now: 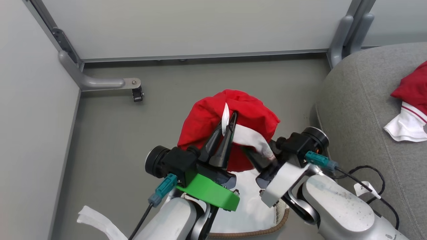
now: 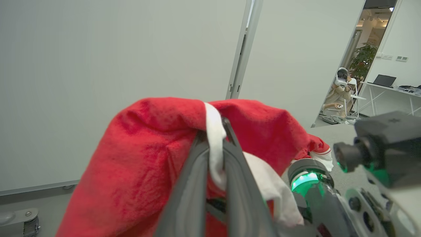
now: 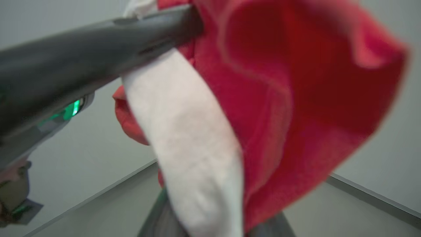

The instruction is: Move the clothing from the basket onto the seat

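A red garment [image 1: 230, 120] with a white panel hangs bunched in the air over the basket [image 1: 267, 230], whose brown rim peeks out between my arms. My left gripper [image 1: 231, 124] is shut on a white strip and red fabric at the bundle's top, and in the left wrist view the left gripper [image 2: 215, 144] pinches that strip. My right gripper [image 1: 267, 154] is closing on the white panel [image 3: 187, 131], which drapes over its tips. A second red-and-white garment [image 1: 412, 100] lies on the grey seat [image 1: 360, 100] at the right.
A plain white liner [image 1: 250, 200] shows inside the basket. Grey partition walls close the back and left, with a metal foot bracket [image 1: 133, 87] on the floor. A white strip [image 1: 96, 220] hangs from my left arm at lower left. A seated person [image 2: 338, 95] is far off.
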Motion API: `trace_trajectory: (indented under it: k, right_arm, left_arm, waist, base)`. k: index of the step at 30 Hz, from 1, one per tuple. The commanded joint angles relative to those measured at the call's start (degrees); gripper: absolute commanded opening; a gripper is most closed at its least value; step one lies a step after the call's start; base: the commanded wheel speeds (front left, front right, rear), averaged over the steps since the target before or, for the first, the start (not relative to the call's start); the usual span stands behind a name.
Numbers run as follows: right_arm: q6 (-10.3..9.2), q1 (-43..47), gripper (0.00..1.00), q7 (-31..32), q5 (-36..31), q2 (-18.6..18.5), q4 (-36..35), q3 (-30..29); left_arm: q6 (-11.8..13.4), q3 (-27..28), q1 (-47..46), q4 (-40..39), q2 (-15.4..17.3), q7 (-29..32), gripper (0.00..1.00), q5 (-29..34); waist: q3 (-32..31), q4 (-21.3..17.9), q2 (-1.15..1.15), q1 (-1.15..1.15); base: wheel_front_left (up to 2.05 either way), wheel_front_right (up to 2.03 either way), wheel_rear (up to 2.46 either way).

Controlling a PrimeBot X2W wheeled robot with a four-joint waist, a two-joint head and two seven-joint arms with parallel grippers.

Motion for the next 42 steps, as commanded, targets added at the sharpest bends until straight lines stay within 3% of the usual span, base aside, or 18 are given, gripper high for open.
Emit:
trace_trajectory:
  k: [1, 8, 9, 10, 11, 22, 30, 36, 42]
  right_arm:
    - [-0.08, -0.24, 0.00, -0.11, 0.59, 0.20, -0.07, -1.32]
    - [-0.08, 2.64, 0.00, -0.10, 0.89, 0.25, -2.08, -7.20]
    - [-0.08, 3.15, 0.00, -0.11, 0.93, 0.17, -2.63, -8.05]
    - [-0.08, 3.56, 0.00, -0.11, 0.92, 0.07, -2.98, -8.63]
    - [-0.09, 4.06, 0.00, -0.11, 0.86, -0.12, -3.38, -9.36]
    - [-0.08, 7.72, 0.00, -0.11, 1.61, -0.08, -5.85, -13.33]
    - [-0.08, 9.79, 0.00, -0.11, 2.12, -0.88, -6.27, -15.52]
    - [-0.08, 8.89, 0.00, -0.11, 2.24, -2.41, -5.80, -18.61]
    - [-0.08, 3.69, 0.00, -0.11, 0.35, -5.71, -4.65, -22.99]
  left_arm:
    - [0.20, -0.22, -1.08, 0.35, 0.15, -0.04, 0.00, -0.09]
    - [-1.04, 0.46, -1.35, 3.03, 0.16, -0.04, 0.00, 3.37]
    - [-1.32, 0.88, -1.42, 3.34, 0.18, -0.04, 0.24, 4.39]
    - [-1.53, 1.18, -1.35, 3.60, 0.25, -0.04, 0.53, 4.96]
    - [-2.09, 1.47, -1.23, 4.12, 0.41, -0.04, 1.00, 5.74]
    - [-6.39, 5.44, 1.53, 8.07, 1.89, -0.03, 1.00, 11.16]
    - [-7.47, 9.19, 2.86, 9.35, 1.11, -0.03, 1.00, 12.08]
    - [-7.87, 10.60, 2.19, 10.29, 0.56, -0.03, 1.00, 12.50]
    - [-8.08, 10.23, -0.15, 11.00, 0.24, -0.03, 1.00, 13.23]
  waist:
    - [0.38, 0.29, 0.00, 0.00]
    - [1.24, -1.65, 0.00, 0.00]
    - [1.37, -2.29, 0.00, 0.00]
    - [1.43, -2.96, 0.00, 0.00]
    - [1.57, -3.81, 0.00, 0.00]
    - [1.99, -16.11, 0.00, 0.00]
    - [2.70, -23.63, 0.00, 0.00]
    - [4.31, -26.84, 0.00, 0.00]
    - [7.74, -27.17, 0.00, 0.00]
  base:
    - [0.00, 0.00, 0.00]
    - [0.00, 0.00, 0.00]
    - [0.00, 0.00, 0.00]
    - [0.00, 0.00, 0.00]
    - [0.00, 0.00, 0.00]
    - [0.00, 0.00, 0.00]
    - [0.00, 0.00, 0.00]
    - [0.00, 0.00, 0.00]
    - [0.00, 0.00, 0.00]
